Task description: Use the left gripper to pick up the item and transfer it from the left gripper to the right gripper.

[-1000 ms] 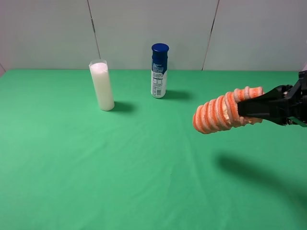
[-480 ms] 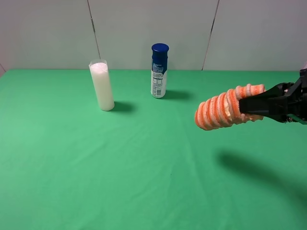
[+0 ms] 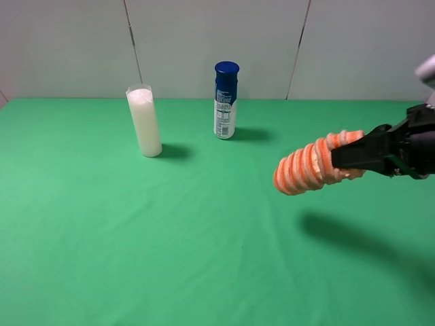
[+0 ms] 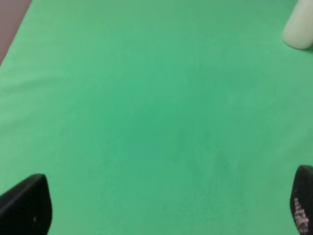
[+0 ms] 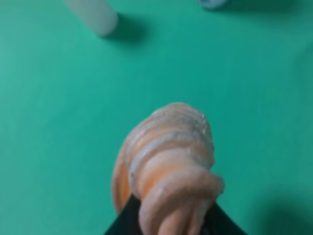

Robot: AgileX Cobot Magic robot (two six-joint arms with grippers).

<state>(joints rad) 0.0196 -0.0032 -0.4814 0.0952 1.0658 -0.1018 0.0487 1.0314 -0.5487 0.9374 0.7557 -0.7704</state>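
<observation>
Exterior high view. Item (image 3: 309, 166): carried clear above the green surface (image 3: 136, 238), on the right side of the view, with its shadow on the cloth below. Clamped at one end by the right gripper (image 3: 346, 157), closed tight around it. Long axis roughly level, running from the gripper toward the middle of the surface, free end dipping slightly. White cylinder (image 3: 144, 122) and blue-capped bottle (image 3: 225, 102): upright near the back wall, well apart from the item. Left gripper: out of this view.

Left wrist view. Left gripper (image 4: 164, 208): spread wide and empty, only the two dark fingertips showing at either side. Between them, bare surface and nothing else. Base of the white cylinder (image 4: 299, 29) at one corner. Item nowhere in view, so well away from this gripper.

Right wrist view. Item (image 5: 168, 161): seen end-on, pointing straight out from the gripper along its approach line, ribbed orange and cream coils bulging past the black fingers. Cylinder and bottle blurred beyond.

Judgement: item already on the right gripper's side, hand-over apparently complete; any coming move governed by the free end projecting toward the centre.
</observation>
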